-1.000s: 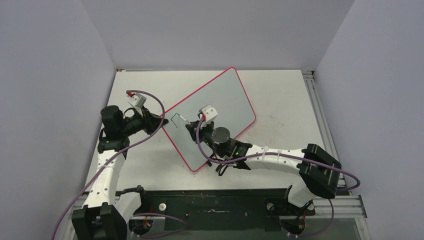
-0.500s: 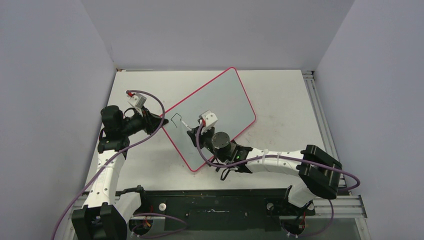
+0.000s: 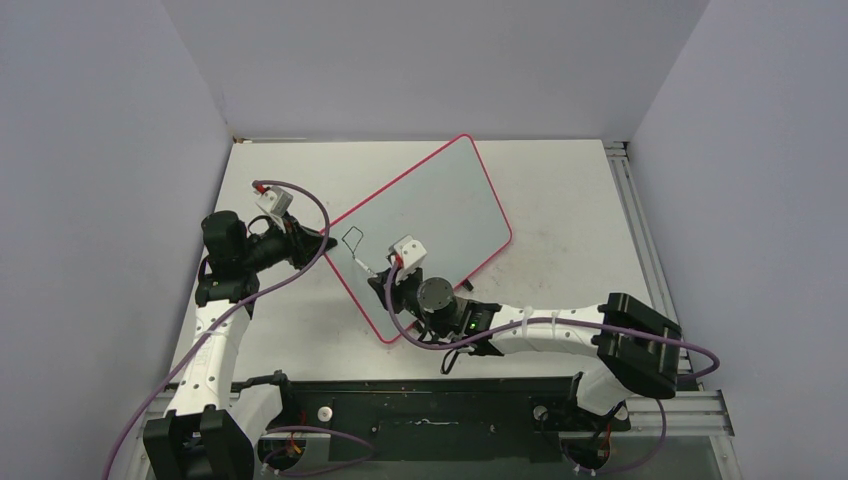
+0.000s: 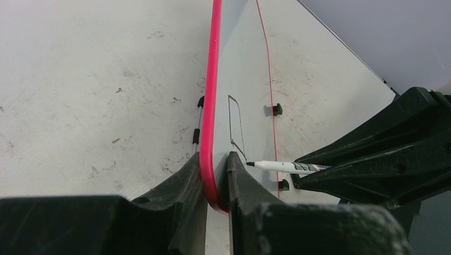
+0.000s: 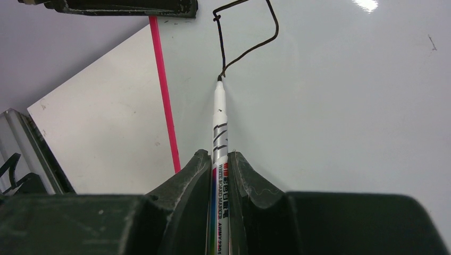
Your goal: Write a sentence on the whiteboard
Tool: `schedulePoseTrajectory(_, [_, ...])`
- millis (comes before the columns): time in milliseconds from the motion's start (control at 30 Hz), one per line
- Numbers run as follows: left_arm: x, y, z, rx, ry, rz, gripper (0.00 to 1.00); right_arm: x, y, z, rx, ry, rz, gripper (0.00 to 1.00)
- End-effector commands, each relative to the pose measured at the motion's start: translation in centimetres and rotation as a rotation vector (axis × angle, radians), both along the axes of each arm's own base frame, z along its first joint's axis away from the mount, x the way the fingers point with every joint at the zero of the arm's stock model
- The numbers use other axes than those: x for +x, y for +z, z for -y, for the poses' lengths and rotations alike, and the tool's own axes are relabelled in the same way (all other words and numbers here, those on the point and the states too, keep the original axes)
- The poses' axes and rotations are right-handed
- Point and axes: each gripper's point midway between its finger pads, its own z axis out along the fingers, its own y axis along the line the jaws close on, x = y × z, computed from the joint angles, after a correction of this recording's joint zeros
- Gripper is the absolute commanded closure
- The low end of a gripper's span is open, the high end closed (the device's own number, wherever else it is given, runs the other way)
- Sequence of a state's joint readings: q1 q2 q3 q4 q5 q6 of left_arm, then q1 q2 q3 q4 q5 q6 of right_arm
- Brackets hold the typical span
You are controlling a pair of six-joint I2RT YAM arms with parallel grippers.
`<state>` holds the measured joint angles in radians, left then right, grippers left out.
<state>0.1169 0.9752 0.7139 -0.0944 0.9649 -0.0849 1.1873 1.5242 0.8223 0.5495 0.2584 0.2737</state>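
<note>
The whiteboard [image 3: 440,200] lies at a slant across the table, pink-red rim all round. My left gripper [image 3: 322,242] is shut on the board's left corner; in the left wrist view its jaws [image 4: 214,159] pinch the rim [image 4: 213,79]. My right gripper [image 3: 385,285] is shut on a white marker [image 3: 365,267], whose black tip touches the board. Of the sentence, one thin black looped stroke [image 3: 352,237] shows near the left corner. The right wrist view has the marker [image 5: 219,122] upright between the jaws [image 5: 219,156], its tip at the stroke's [image 5: 276,32] lower end.
The scuffed white tabletop [image 3: 560,190] surrounds the board. An aluminium rail [image 3: 640,220] runs along the table's right edge. Grey walls close in the left, back and right. Two small black feet [image 4: 275,110] show at the board's far rim in the left wrist view.
My right gripper has drawn the marker toward the board's near-left edge, and the black stroke has grown into a closed loop. The left gripper and the board have not moved.
</note>
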Motion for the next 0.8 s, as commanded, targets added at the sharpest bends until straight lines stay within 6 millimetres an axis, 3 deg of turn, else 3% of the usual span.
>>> schedulePoseTrajectory(0, [0.1, -0.9, -0.1, 0.089, -0.023, 0.054, 1.00, -0.1, 2.3, 0.4, 0.047, -0.018, 0.028, 0.95])
schedulePoseTrajectory(367, [0.0, -1.1, -0.2, 0.095, -0.021, 0.049, 1.00, -1.1, 8.2, 4.1, 0.125, -0.043, 0.083, 0.95])
schedulePoseTrajectory(533, [0.1, -1.4, -0.2, 0.098, -0.021, 0.040, 1.00, -0.6, 9.0, 5.7, 0.099, -0.050, 0.107, 0.95])
schedulePoseTrajectory(767, [0.1, -1.8, -0.3, 0.102, -0.017, 0.022, 1.00, 1.9, 8.8, 6.4, 0.082, -0.033, 0.114, 0.95])
